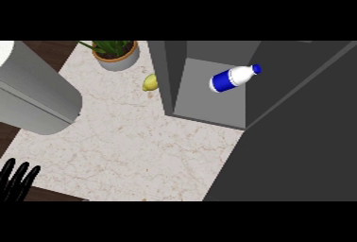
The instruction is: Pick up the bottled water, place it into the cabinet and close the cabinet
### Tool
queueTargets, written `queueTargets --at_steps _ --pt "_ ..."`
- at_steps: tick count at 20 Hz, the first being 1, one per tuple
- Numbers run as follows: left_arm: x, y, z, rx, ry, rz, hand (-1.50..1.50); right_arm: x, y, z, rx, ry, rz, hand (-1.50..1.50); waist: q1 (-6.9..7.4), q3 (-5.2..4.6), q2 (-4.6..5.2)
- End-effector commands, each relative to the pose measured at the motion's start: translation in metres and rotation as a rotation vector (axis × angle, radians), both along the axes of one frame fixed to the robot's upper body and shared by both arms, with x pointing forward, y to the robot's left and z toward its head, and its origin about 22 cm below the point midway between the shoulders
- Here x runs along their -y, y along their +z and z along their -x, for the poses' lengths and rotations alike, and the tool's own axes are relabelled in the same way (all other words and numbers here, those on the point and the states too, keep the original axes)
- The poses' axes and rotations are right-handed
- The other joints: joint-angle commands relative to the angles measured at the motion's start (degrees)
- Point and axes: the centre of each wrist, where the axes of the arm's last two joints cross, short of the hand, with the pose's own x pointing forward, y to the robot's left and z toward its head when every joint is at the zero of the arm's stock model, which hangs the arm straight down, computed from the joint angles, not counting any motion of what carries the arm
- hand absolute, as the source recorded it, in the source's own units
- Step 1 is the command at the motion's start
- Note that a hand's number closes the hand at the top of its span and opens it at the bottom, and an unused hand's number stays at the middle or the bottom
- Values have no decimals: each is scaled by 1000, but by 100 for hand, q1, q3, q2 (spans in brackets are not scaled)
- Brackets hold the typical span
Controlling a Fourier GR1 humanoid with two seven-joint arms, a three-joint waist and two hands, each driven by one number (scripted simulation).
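Bottle (233, 78) on its side inside open cabinet (209, 101), far right; left hand (12, 186) near left, fingers straight, empty.

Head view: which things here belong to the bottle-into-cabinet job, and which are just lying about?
Job in hand:
- bottled water, already inside the cabinet
- cabinet, not yet closed
- left robot hand, open, resting at the lower left edge

Lying about:
- potted plant, on the counter
- yellow fruit, on the counter beside the cabinet's left wall

I see the white bottled water (235, 78), blue label, lying inside the open grey cabinet (209, 105), cap toward 2 o'clock.
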Motion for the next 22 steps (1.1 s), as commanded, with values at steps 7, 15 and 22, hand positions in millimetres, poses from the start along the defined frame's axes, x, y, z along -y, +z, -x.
queueTargets --at_steps 7,15,22 --pt "-13 11 -6 29 -15 -8 -150 -24 -16 -25 -231 -91 -108 150 136 32 115" --pt "-18 17 -9 19 -19 4 -150 -44 -28 -70 -377 -32 -156 150 48 69 82" --pt "-26 9 -3 -5 15 4 -150 -36 -22 -149 -360 -301 -199 150 -164 67 -12"
